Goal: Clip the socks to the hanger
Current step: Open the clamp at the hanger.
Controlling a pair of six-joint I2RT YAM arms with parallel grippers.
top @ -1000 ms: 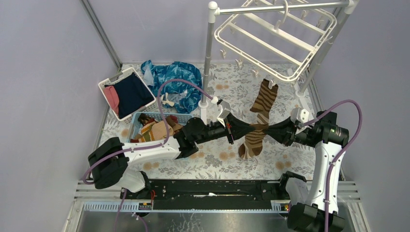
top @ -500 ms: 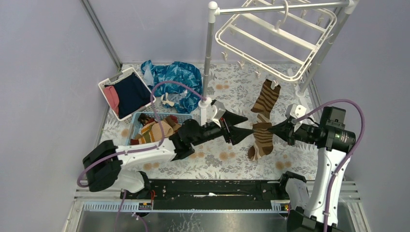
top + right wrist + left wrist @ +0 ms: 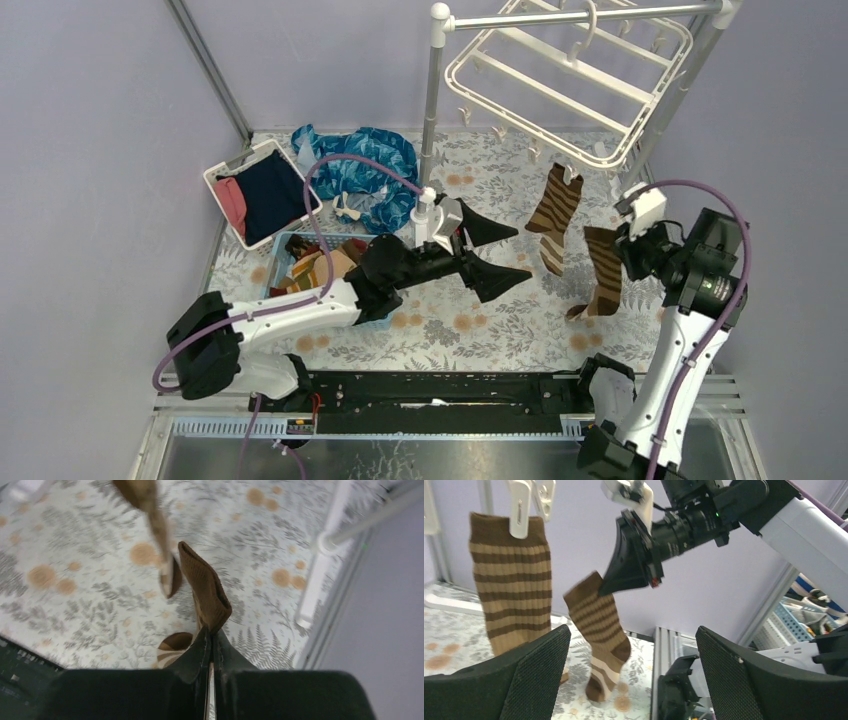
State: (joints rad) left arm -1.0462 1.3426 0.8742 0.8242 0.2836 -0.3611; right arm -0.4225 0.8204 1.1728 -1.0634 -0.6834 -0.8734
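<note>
A brown-and-tan striped sock (image 3: pixel 556 212) hangs from a clip (image 3: pixel 519 506) of the white hanger (image 3: pixel 570 85). It also shows at the left of the left wrist view, sock (image 3: pixel 508 592). My right gripper (image 3: pixel 620 248) is shut on the cuff of a second striped sock (image 3: pixel 603 275), which dangles just right of the clipped one. The right wrist view has that sock (image 3: pixel 206 587) pinched at the closed gripper (image 3: pixel 212 636). My left gripper (image 3: pixel 520 252) stands wide open and holds nothing, left of both socks. From its wrist view the held sock (image 3: pixel 599 625) hangs beyond the gripper (image 3: pixel 631 630).
A blue basket (image 3: pixel 372 243) with more socks sits under the left arm. A white bin (image 3: pixel 222 172) of navy and pink clothes and a blue patterned cloth (image 3: pixel 355 160) lie at the back left. The rack pole (image 3: pixel 431 110) stands behind the left gripper.
The left gripper opened, let go of the sock and rose a little. The right gripper stayed shut on the sock and carried it right, beside the clipped one.
</note>
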